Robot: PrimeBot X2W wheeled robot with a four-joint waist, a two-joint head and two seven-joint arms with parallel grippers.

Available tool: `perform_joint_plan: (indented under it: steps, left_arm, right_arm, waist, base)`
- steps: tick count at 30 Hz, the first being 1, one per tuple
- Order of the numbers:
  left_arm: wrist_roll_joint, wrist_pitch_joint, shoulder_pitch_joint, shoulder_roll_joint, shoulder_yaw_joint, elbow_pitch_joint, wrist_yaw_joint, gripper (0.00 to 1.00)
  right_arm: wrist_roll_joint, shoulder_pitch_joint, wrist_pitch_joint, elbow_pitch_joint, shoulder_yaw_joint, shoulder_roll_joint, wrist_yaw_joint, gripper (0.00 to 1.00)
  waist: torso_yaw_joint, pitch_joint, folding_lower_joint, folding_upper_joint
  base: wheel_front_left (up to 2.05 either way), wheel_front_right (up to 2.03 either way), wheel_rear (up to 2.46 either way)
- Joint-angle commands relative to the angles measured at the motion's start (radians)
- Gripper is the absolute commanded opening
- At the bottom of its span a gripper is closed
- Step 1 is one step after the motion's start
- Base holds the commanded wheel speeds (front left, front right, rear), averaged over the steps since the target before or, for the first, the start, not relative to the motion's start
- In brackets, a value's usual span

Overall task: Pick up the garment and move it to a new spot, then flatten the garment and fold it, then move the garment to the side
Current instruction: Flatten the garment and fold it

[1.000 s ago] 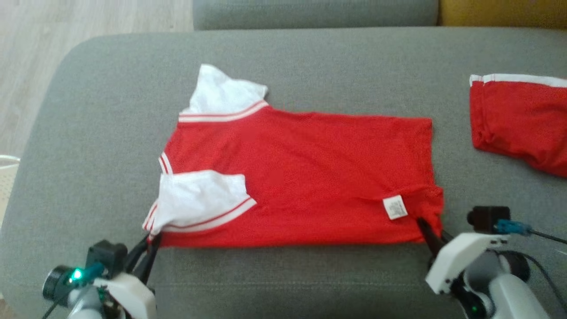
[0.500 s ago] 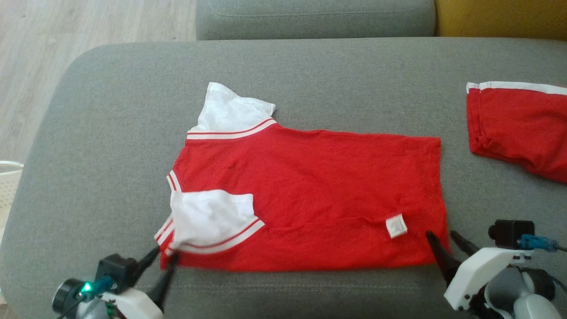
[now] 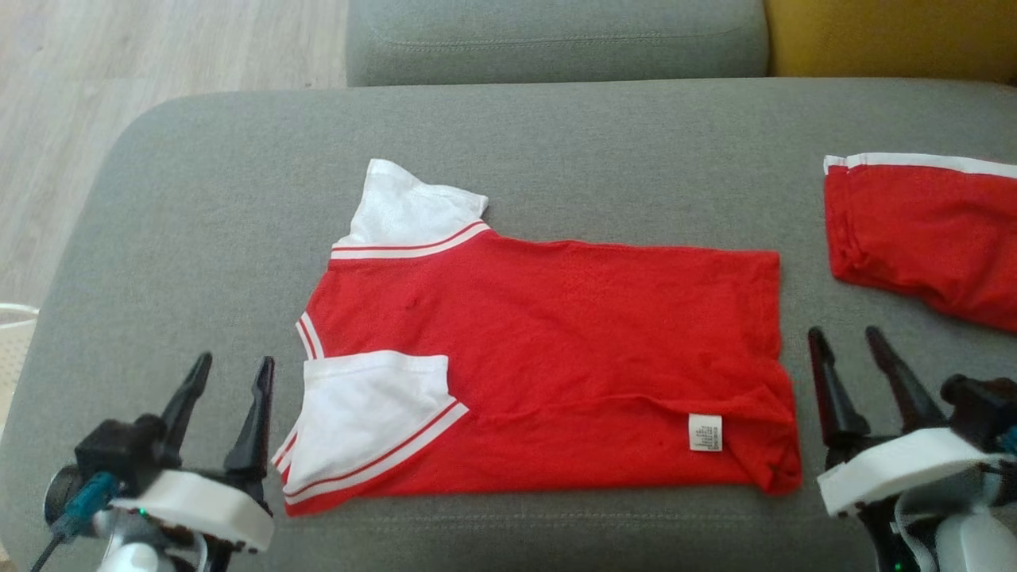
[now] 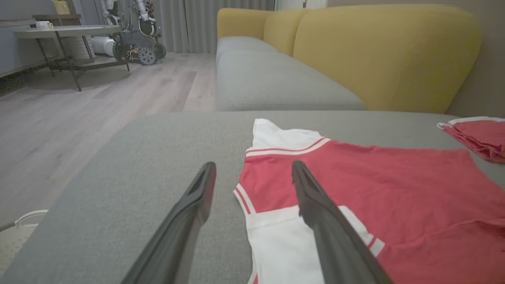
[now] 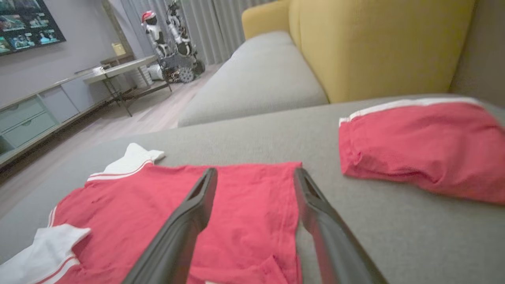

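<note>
The red shirt [image 3: 548, 357] lies flat on the grey sofa seat [image 3: 556, 143], collar end toward the left, its near white sleeve [image 3: 373, 413] already turned in over the body and the far sleeve [image 3: 405, 208] sticking out. A second red garment [image 3: 922, 230] sits well apart at the right. The left gripper [image 3: 236, 367] hovers just beside the collar end and the right gripper [image 3: 844, 334] just beside the hem; the fingers of both are spread wide and hold nothing.

The fold looks partly done. The far long edge probably comes next: take it at the far sleeve and at the far hem corner together, lift only a little, and carry both ends over level so the crease runs straight. The bunched corner by the white label [image 3: 705, 432] is best smoothed first, or it may get folded in.

A second ago both pairs of fingers were closed on the near corners of the shirt; they have since let go and drawn off it, and the head camera has shifted slightly
</note>
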Motion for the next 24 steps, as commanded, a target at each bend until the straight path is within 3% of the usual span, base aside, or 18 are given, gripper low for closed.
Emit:
perform_joint_plan:
  steps: [1, 11, 21, 24]
  left_arm:
    - [0.002, -0.015, -0.042, 0.016, 0.055, -0.047, 0.009, 1.0]
    - [0.012, -0.015, -0.096, 0.003, 0.085, -0.074, -0.003, 1.0]
    - [-0.057, 0.218, -0.381, 0.129, 0.085, 0.039, -0.111, 1.0]
    - [-0.133, 0.291, -0.474, 0.15, 0.068, 0.096, -0.138, 1.0]
  right_arm:
    - [-0.027, -0.028, -0.042, -0.042, 0.018, -0.008, 0.006, 1.0]
    - [-0.123, -0.082, -0.146, -0.038, 0.058, 0.036, 0.006, 1.0]
    - [-0.181, -0.224, -0.152, -0.037, 0.128, 0.075, 0.006, 1.0]
    - [-0.185, -0.264, -0.161, -0.032, 0.149, 0.083, 0.006, 1.0]
  waist:
    - [-0.003, 0.0, 0.0, -0.0001]
    - [-0.057, 0.057, 0.0, -0.0001]
    - [-0.161, 0.216, 0.0, -0.0001]
    - [-0.189, 0.256, 0.0, -0.0001]
  base:
    - [0.0, 0.0, 0.0]
    - [0.0, 0.0, 0.0]
    - [0.0, 0.0, 0.0]
    - [0.0, 0.0, 0.0]
